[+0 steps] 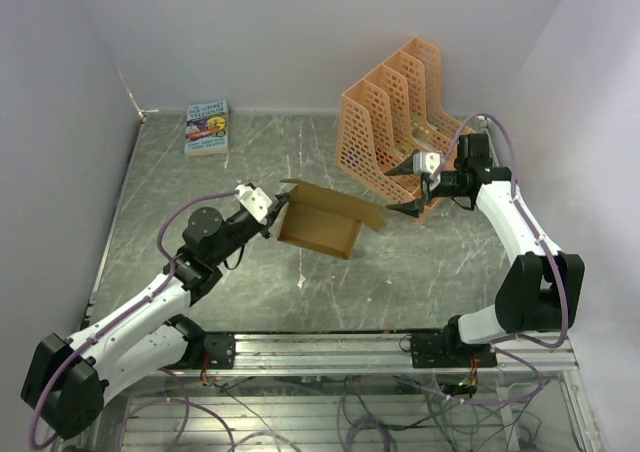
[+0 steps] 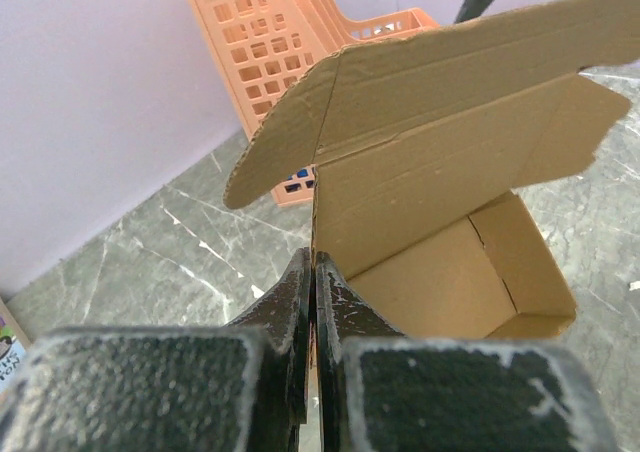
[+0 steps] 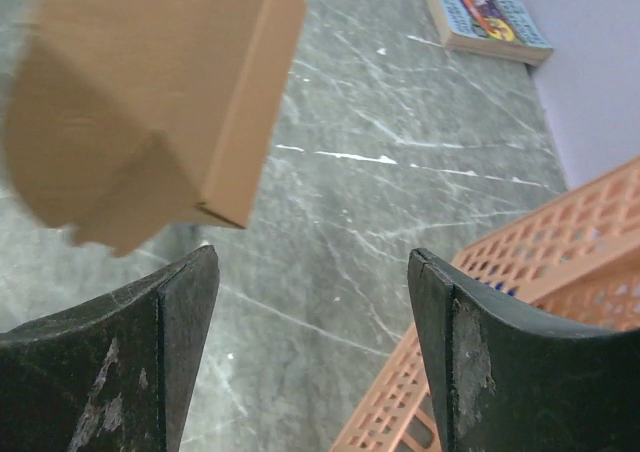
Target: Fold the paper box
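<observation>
Small printed book (image 1: 207, 129) lies flat at the 10 o'clock corner of the grey marbled table (image 1: 400, 272). Left gripper (image 1: 272, 206) reaches in from 8 o'clock, its fingers (image 2: 296, 294) pressed together and pinching the 9 o'clock wall of the paper box (image 1: 320, 229). The box is at the table's centre, partly formed, top open, with one flap spread toward 3 o'clock. Orange perforated file rack (image 1: 390, 122) stands at 1 o'clock of the box. Right gripper (image 1: 403, 188) hangs just beside the rack, jaws spread, gripping nothing, clear of the flap.
</observation>
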`<state>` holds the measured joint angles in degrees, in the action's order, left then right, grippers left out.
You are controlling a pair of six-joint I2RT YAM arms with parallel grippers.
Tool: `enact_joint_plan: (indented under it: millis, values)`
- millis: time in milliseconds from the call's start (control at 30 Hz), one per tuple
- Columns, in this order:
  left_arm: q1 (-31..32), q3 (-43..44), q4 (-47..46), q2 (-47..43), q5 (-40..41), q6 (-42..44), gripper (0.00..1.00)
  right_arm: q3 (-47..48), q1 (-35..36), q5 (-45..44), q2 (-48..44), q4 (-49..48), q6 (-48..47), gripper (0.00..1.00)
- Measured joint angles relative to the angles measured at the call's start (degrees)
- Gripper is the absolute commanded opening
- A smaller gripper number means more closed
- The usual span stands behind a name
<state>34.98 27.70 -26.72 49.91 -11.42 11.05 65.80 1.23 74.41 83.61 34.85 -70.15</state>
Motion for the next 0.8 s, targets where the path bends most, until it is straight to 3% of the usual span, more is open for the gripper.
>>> enact_joint_plan:
  millis: [133, 233, 600, 800]
  values:
    - [-0.5, 0.0, -0.3, 0.9, -0.4, -1.5, 0.07, 0.0, 0.3, 1.1, -0.1, 12.3, -12.0, 0.74]
    - [-0.7, 0.0, -1.1, 2.1, -0.9, -2.6, 0.07, -0.5, 1.3, 1.3, 0.3, 16.3, -15.9, 0.7]
    - [-0.8, 0.0, -5.2, 9.0, -2.8, -5.2, 0.07, -7.5, 7.1, -0.7, -2.4, 4.5, -3.9, 0.66]
    - [-0.8, 0.1, -5.2, 12.8, -0.8, -5.5, 0.07, -6.1, 7.2, -1.0, -0.9, 10.2, -8.7, 0.72]
